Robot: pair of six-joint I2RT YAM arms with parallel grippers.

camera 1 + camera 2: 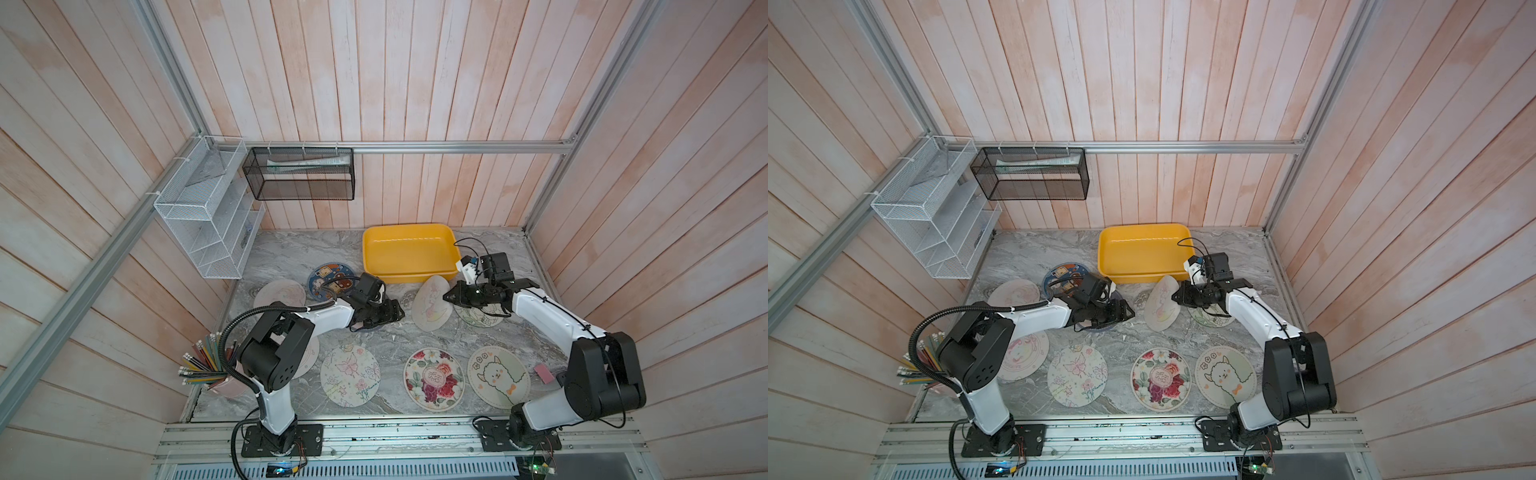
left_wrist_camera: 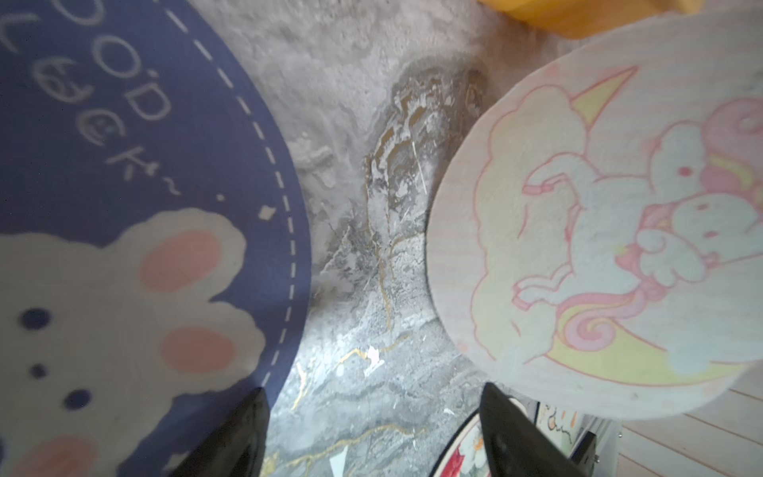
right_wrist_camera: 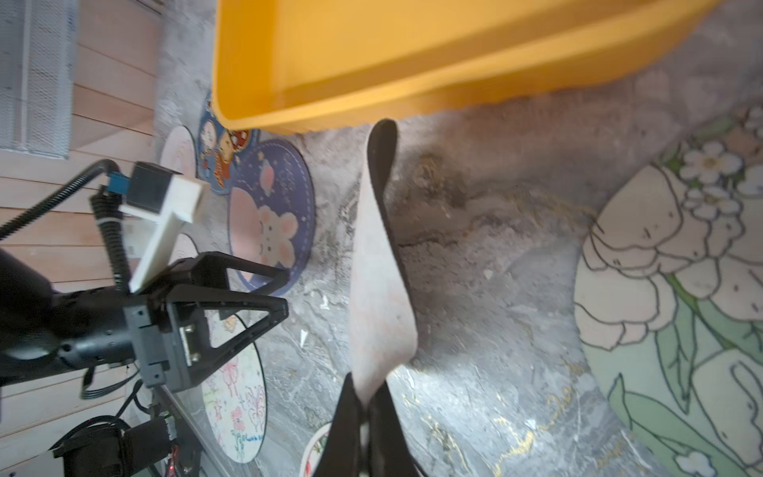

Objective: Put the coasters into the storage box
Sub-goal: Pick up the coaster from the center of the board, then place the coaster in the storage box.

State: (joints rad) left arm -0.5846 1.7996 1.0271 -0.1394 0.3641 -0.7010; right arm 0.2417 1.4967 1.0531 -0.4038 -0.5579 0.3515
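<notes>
the right hand point(image 1: 448, 296) is pinched tight on the rim of the unicorn coaster point(image 1: 431, 306), holding it up on edge and tilted, just in front of the yellow box point(image 1: 407, 253) and outside it. i can't tell whether its lower edge touches the worktop point(image 1: 291, 253). the left hand point(image 1: 395, 313) faces it from the other side, fingers apart with nothing between them, low over the blue bunny coaster point(image 2: 144, 186). the other coasters point(image 1: 350, 376) lie flat around the worktop, one with green flowers point(image 1: 478, 319) under the right arm.
</notes>
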